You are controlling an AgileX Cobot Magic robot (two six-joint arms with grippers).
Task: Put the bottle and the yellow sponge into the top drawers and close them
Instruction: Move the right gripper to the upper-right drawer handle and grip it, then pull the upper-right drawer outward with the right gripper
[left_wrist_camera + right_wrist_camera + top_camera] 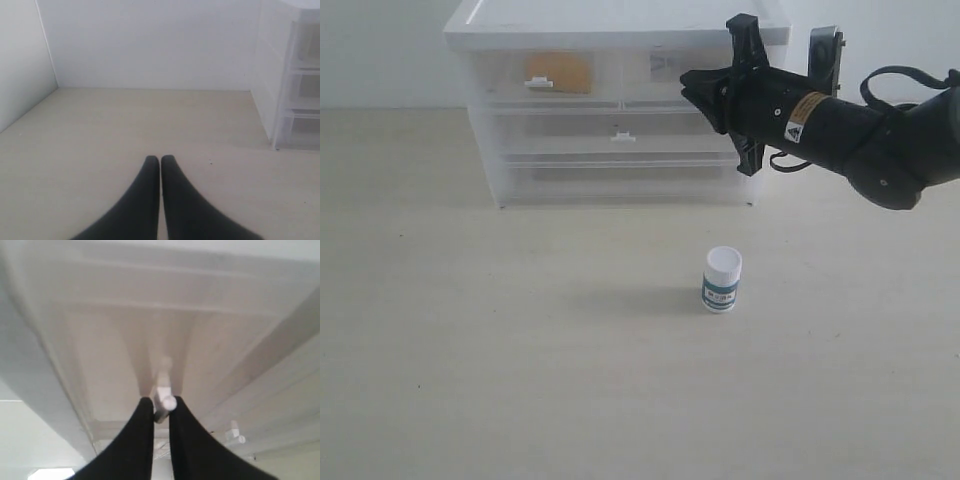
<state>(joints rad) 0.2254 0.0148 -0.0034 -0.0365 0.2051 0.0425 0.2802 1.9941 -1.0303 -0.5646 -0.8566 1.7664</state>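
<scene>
The bottle (pixel 722 280), white cap and dark green label, stands upright on the table in front of the cabinet. The yellow sponge (pixel 565 72) shows through the front of the top left drawer (pixel 510 75), which is pushed in. My right gripper (pixel 688 86) is at the front of the top right drawer (pixel 660 68). In the right wrist view this gripper (pixel 161 403) is shut on that drawer's white pull tab (pixel 164 399). My left gripper (pixel 160 160) is shut on nothing, high over bare table, and is out of the exterior view.
The white cabinet (pixel 620 25) stands at the back of the table, with wide drawers below; one has a pull tab (pixel 623 136). Its side (pixel 280 80) shows in the left wrist view. A white wall (pixel 150 45) lies behind.
</scene>
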